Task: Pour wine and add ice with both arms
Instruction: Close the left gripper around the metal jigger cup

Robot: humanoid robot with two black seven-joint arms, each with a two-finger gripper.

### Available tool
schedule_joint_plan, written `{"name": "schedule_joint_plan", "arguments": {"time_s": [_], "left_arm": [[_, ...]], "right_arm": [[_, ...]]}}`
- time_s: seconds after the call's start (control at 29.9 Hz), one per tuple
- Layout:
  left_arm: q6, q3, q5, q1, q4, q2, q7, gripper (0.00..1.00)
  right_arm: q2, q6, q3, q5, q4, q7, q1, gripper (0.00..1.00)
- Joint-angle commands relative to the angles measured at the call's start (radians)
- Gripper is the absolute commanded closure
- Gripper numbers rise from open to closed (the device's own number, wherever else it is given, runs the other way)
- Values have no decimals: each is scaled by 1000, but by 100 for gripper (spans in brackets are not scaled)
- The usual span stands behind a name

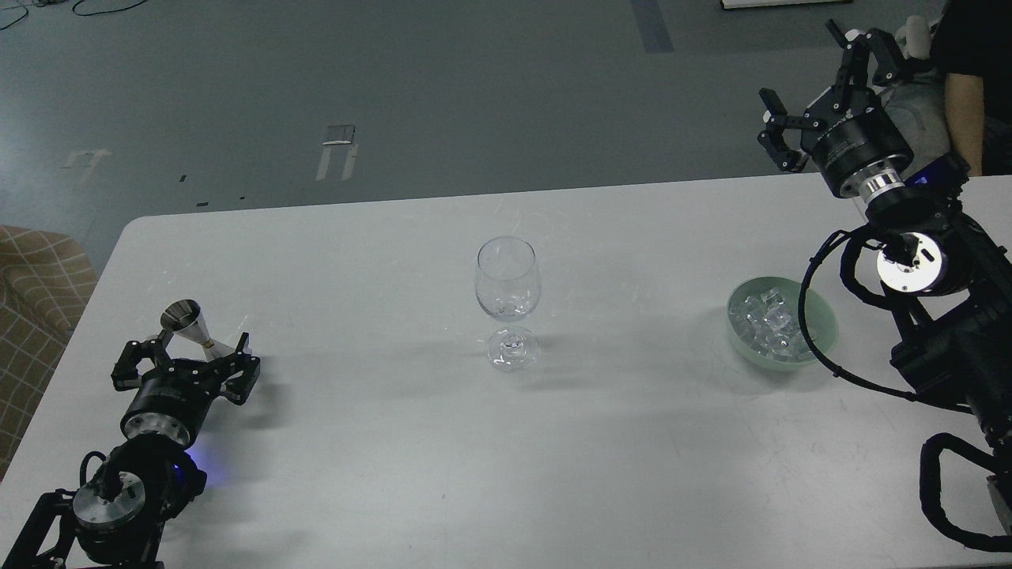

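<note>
The white table (395, 442) lies bare between the glass (507, 300) at centre and my left arm. My left gripper (186, 359) sits low near the left edge, jaws spread around the steel jigger (190, 325); whether they touch it I cannot tell. My right gripper (826, 87), spread and empty, hangs past the far edge. Ice (767, 322) fills the green bowl (826, 325), partly hidden by cable.

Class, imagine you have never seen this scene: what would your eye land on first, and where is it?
First, the clear wine glass, upright and alone mid-table. Then the pale green bowl of ice to its right. Last, the left gripper, open around a small metal jigger near the table's left edge.
</note>
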Motion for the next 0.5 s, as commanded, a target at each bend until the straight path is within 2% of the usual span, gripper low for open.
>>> {"name": "schedule_joint_plan", "arguments": {"time_s": [0.0,0.17,0.47], "left_arm": [[-11,6,-2,-18,24,1,4,6],[-68,8,2,-57,87,7,4,12],[-93,9,64,-91,154,6,-12,13]], "right_arm": [[0,0,0,0,0,0,0,0],[0,0,0,-1,0,0,-3,0],[0,0,0,-2,0,0,-5,0]]}}
